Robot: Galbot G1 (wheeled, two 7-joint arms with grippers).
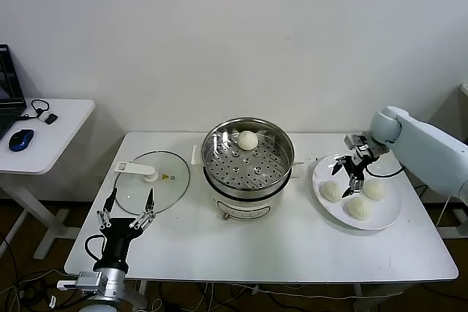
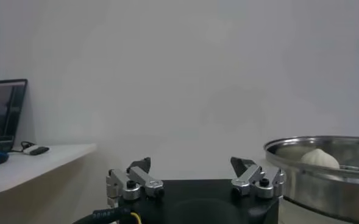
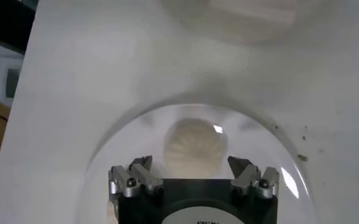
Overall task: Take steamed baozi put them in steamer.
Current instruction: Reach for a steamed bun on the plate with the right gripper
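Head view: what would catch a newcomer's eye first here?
The shiny steamer at the table's middle, with one baozi on its perforated tray. To its right, the right gripper, fingers open, hangs over a white plate with three buns. The left gripper waits open by the glass lid.

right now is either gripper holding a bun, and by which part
Nothing is held. The right gripper hangs open above the cream-white pleated bun on the round white plate; the left gripper waits open, empty.

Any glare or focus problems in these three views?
Head view: even light, steamer rim shiny, baozi on the plate readable. Left wrist view: left hand sharp, wall featureless. Right wrist view: right hand sharp, baozi beneath it soft, with a small glare spot.
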